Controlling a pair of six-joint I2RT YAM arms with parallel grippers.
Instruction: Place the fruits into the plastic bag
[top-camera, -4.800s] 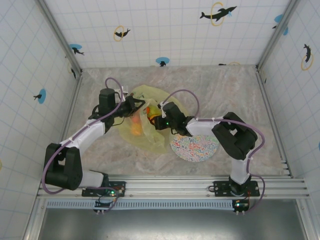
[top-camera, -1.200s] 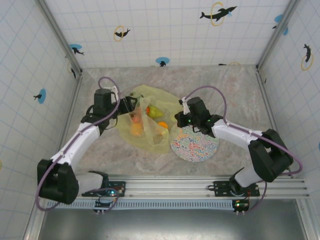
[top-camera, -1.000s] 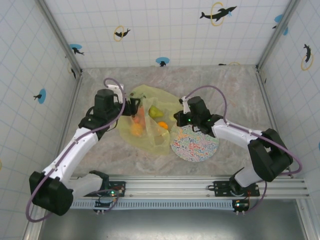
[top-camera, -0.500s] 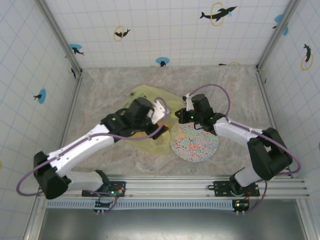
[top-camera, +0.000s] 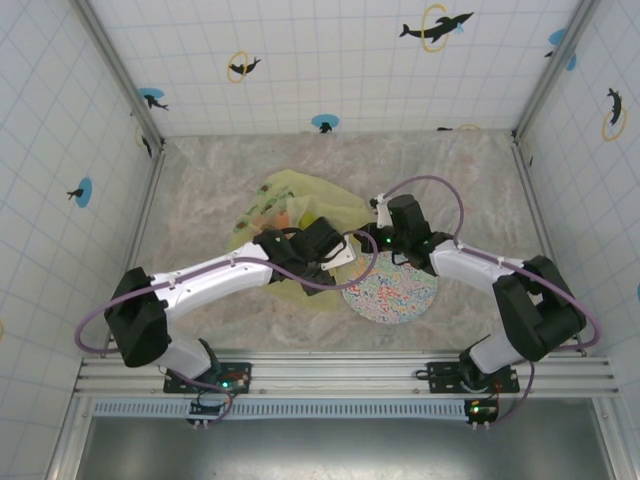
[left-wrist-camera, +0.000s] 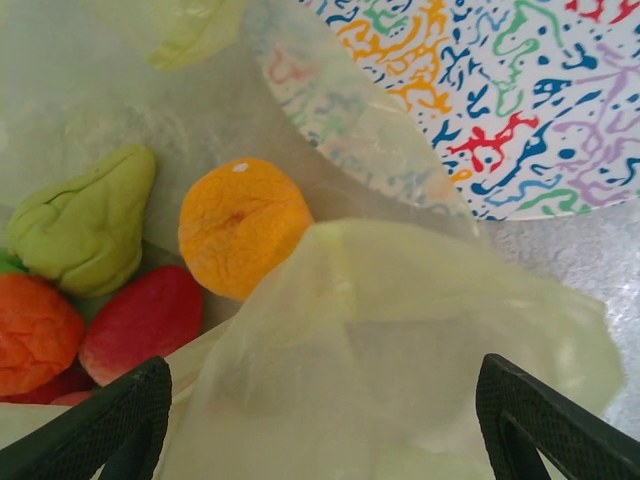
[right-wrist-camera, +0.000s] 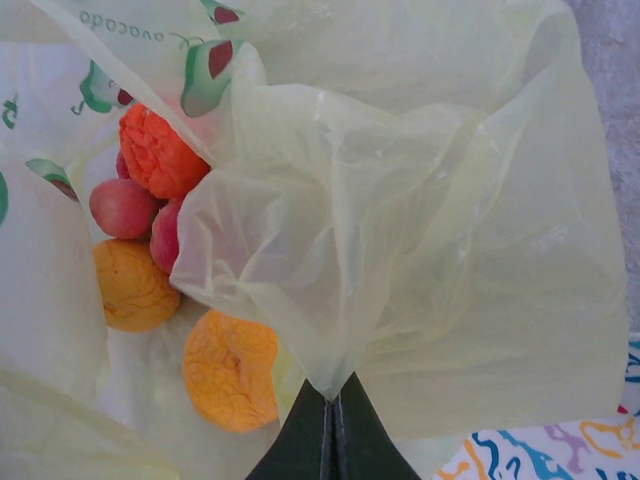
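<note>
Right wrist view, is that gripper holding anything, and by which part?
The right gripper is shut on the translucent yellow-green plastic bag, pinching a gathered fold of its thin film between the fingertips.

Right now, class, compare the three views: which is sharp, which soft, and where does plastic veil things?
Left wrist: the near plastic bag is soft, and dulls the plate pattern beneath it. Right wrist: bag folds crisp, faint sheen. Top external: even light, weak shadows.

White gridded walls (top-camera: 330, 50) with dolphin stickers (top-camera: 437, 25) enclose a marbled tabletop (top-camera: 470, 170).
</note>
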